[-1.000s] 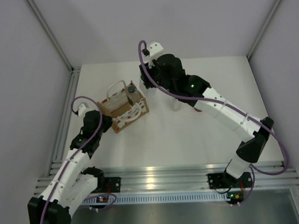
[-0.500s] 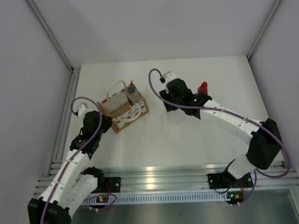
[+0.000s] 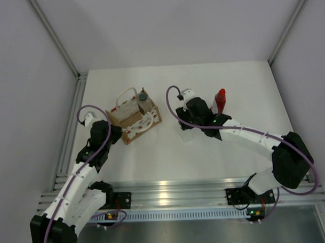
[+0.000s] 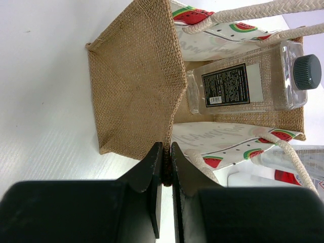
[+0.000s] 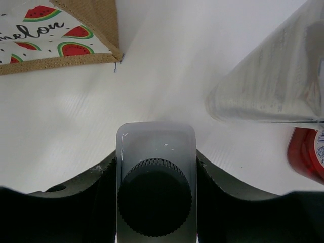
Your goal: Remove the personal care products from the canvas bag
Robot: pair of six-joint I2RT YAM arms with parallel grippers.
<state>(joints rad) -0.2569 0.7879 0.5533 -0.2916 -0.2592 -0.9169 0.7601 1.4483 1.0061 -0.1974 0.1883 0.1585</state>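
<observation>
Top view: found right gripper fingertips masked by the wrist, opening unreadable. Located red bottle upright, cap up, just beside that arm. Located canvas bag well left, with left gripper at its near corner.

Left wrist view: recorded fingers almost closed, pinching the bag's burlap edge. Noted grey-capped bottle inside, long axis left-right, cap rightward.

Right wrist view: recorded fingers clamped on pale dark-capped bottle, cap toward camera. Noted silvery tube beyond, and red bottle cut off at right edge.

Links: white shells, black joints
Cables: purple, one per arm
Fingers: black, wedge-shaped
Light: green, on right arm
</observation>
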